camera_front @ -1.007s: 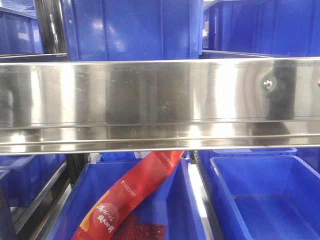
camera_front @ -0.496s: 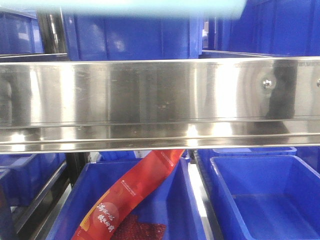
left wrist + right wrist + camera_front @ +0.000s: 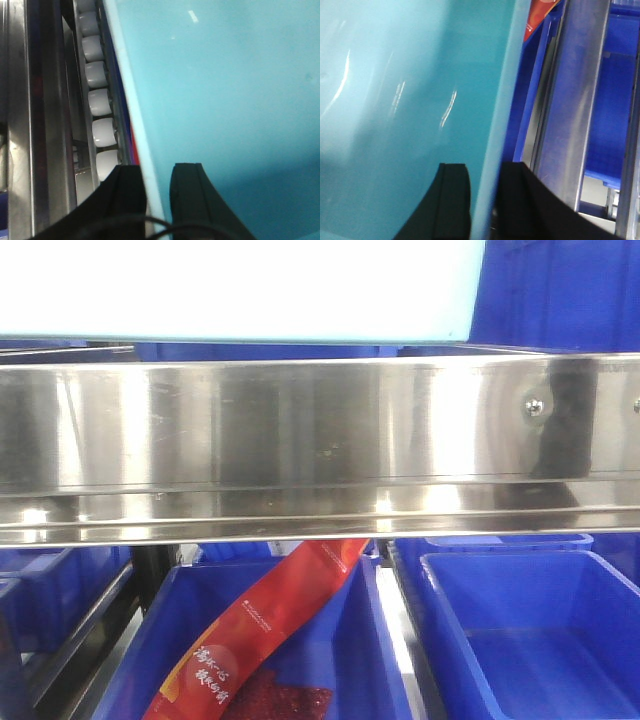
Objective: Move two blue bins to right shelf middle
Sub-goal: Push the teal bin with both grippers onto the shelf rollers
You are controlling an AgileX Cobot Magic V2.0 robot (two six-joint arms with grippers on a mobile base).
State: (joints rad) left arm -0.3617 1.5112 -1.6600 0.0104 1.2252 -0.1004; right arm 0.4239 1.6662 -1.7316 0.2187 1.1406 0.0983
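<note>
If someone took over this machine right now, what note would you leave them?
Left gripper: shut on the rim of the light-blue bin.
Right gripper: shut on the opposite rim of the same bin.
Bin position: held by both arms, filling the top of the front view, just above the steel shelf rail, beside the shelf's white rollers.
Done: bin lifted to shelf height.
Left: set it down on the shelf and release. Only one light-blue bin is visible.

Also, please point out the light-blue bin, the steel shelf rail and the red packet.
light-blue bin (image 3: pixel 240 290), front view, its side wall
steel shelf rail (image 3: pixel 300 430), front view, front face
red packet (image 3: pixel 270 615), front view, its middle
</note>
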